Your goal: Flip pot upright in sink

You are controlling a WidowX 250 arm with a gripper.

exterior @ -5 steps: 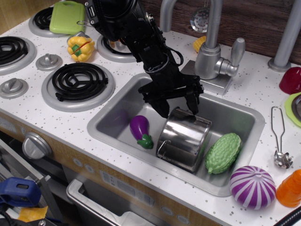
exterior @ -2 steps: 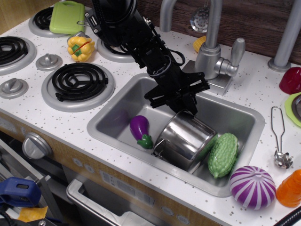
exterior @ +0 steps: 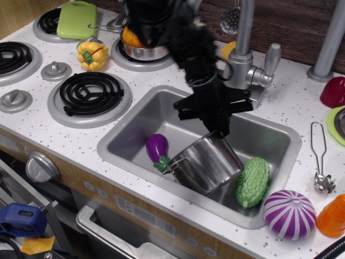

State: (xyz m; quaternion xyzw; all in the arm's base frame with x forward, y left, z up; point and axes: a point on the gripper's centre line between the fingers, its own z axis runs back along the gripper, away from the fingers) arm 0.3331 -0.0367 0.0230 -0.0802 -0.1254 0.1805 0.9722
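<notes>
Pot (exterior: 206,164) in the sink (exterior: 277,141), centre-right, tilted on its side, not upright; one wire handle sticks out at 9 o'clock toward the eggplant (exterior: 157,148). Gripper (exterior: 218,129) sits at the pot's 12 o'clock edge, black fingers pointing down at the rim; looks clenched on the rim, but motion blur there, so cannot tell for sure. Arm runs up to 11 o'clock, blurred. Eggplant lies just at the pot's 9 o'clock, its green stem touching or nearly touching the handle. Green bumpy gourd (exterior: 252,181) leans against the pot at 3 o'clock, by the right sink wall. Faucet (exterior: 245,59) at the sink's 12 o'clock. Striped purple onion (exterior: 289,214) on the counter at the sink's 4 o'clock corner. Yellow pepper (exterior: 92,54) well apart at 10 o'clock, between burners.
</notes>
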